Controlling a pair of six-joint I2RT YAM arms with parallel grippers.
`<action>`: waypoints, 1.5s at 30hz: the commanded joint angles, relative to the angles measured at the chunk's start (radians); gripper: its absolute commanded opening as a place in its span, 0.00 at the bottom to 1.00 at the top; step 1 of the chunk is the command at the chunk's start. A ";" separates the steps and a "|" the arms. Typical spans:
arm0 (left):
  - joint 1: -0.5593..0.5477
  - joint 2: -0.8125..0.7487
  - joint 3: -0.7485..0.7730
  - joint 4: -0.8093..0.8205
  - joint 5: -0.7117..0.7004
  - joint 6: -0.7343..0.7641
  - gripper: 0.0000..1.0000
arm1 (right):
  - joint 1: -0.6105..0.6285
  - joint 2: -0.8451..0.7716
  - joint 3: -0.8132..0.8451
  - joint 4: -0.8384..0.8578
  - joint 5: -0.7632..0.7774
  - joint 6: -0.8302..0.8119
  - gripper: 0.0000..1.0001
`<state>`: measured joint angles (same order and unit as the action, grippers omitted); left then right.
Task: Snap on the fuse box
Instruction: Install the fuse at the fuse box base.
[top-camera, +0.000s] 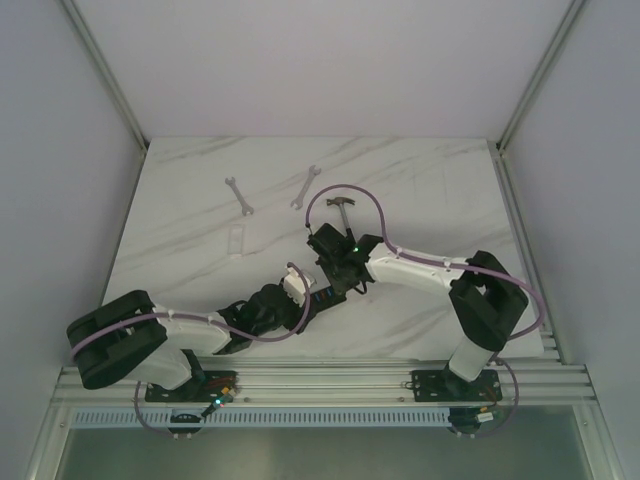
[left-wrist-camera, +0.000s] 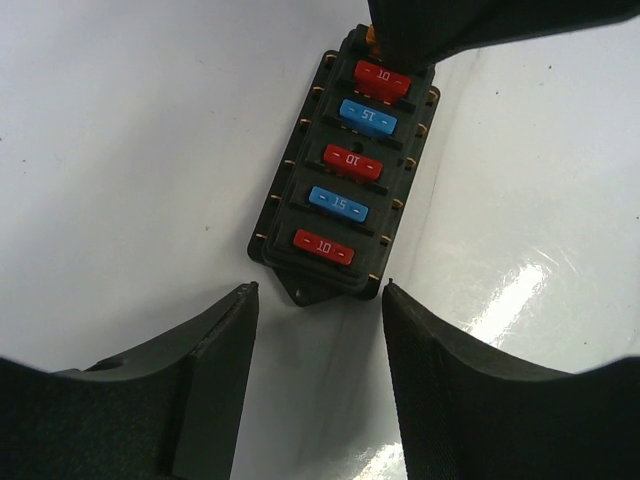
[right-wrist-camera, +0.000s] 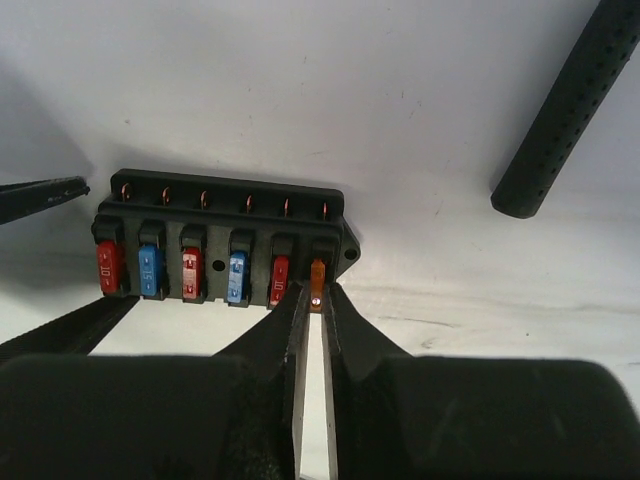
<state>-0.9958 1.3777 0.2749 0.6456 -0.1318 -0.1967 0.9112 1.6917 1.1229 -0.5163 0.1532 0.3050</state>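
The fuse box (left-wrist-camera: 345, 170) is a small black block lying flat on the white table, with red and blue fuses in a row on its face. An orange fuse (right-wrist-camera: 318, 275) stands in the end slot of the fuse box (right-wrist-camera: 220, 245). My right gripper (right-wrist-camera: 316, 293) is shut on that orange fuse, one fingertip on each side. My left gripper (left-wrist-camera: 320, 285) is open at the box's opposite end, its fingers just short of the box and touching nothing. In the top view both grippers meet mid-table and cover most of the box.
A hammer (top-camera: 342, 204) lies just beyond the box, its black handle (right-wrist-camera: 565, 110) at the upper right of the right wrist view. Two wrenches (top-camera: 238, 195) (top-camera: 306, 186) lie farther back. A clear flat rectangular piece (top-camera: 235, 240) rests to the left.
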 joint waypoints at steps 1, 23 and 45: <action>0.001 0.014 0.010 -0.001 0.019 0.013 0.61 | -0.008 0.026 0.038 -0.041 -0.007 -0.009 0.08; 0.013 0.020 0.000 0.011 0.032 0.014 0.56 | -0.054 0.244 0.009 -0.097 -0.072 -0.082 0.00; 0.014 0.014 0.000 0.003 0.031 0.014 0.56 | -0.036 0.097 0.074 -0.084 -0.119 -0.074 0.23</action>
<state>-0.9874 1.3869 0.2749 0.6582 -0.1089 -0.1890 0.8715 1.7878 1.2381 -0.6315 0.0608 0.2340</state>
